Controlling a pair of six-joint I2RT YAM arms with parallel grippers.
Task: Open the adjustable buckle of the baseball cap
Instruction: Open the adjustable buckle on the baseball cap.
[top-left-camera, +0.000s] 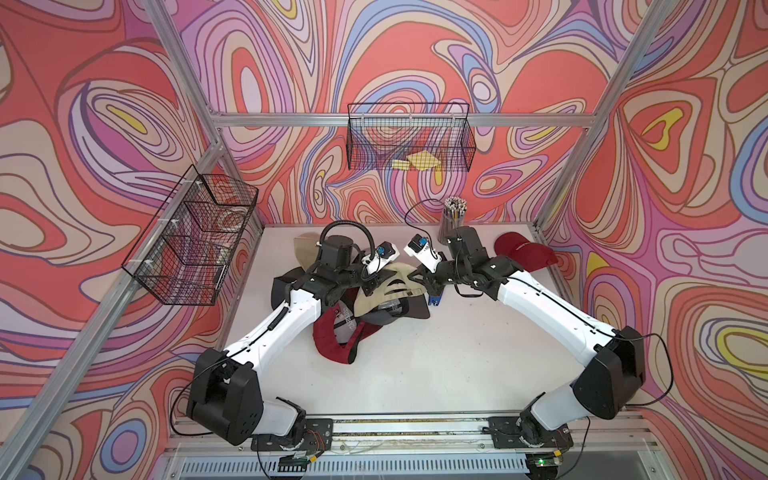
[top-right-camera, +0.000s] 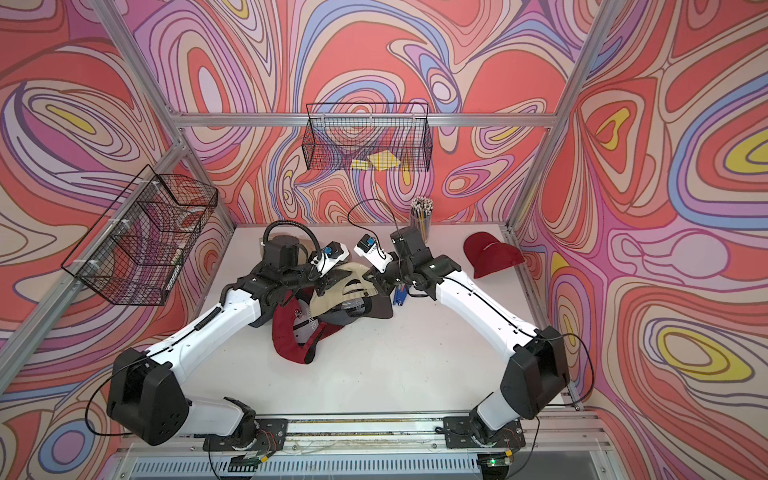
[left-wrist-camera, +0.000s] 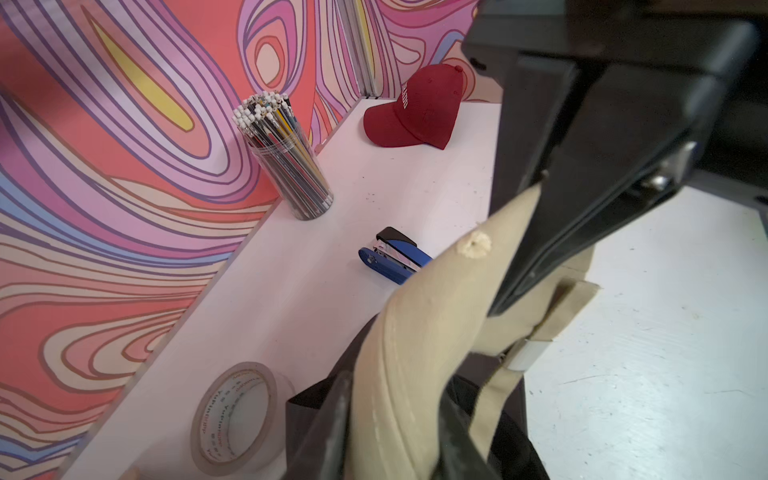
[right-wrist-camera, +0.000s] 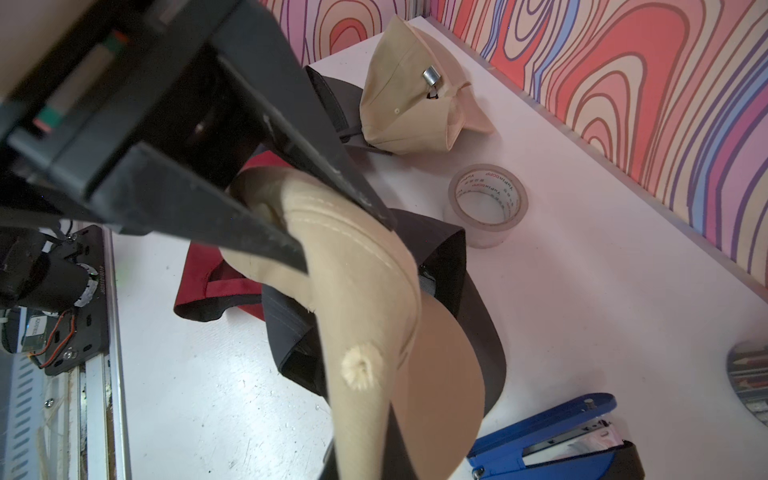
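A beige baseball cap (top-left-camera: 390, 286) (top-right-camera: 353, 282) hangs between both grippers above a pile of caps. My left gripper (top-left-camera: 370, 286) (left-wrist-camera: 395, 428) is closing on the cap's beige fabric, one finger on each side of it. My right gripper (top-left-camera: 419, 276) (right-wrist-camera: 361, 440) is shut on the opposite edge of the same cap, near a stitched eyelet (right-wrist-camera: 359, 368). The cap's silver buckle (left-wrist-camera: 525, 355) shows in the left wrist view, with the beige strap (left-wrist-camera: 496, 395) hanging loose below it. The two grippers sit close together, facing each other.
Under the held cap lie a dark cap (right-wrist-camera: 478, 299) and a red cap (top-left-camera: 336, 340). A blue stapler (top-left-camera: 435, 298), a tape roll (left-wrist-camera: 237, 415), a pencil cup (top-left-camera: 453, 216), another beige cap (right-wrist-camera: 411, 95) and a red cap (top-left-camera: 523, 251) stand around. Wire baskets (top-left-camera: 191, 237) hang on the walls.
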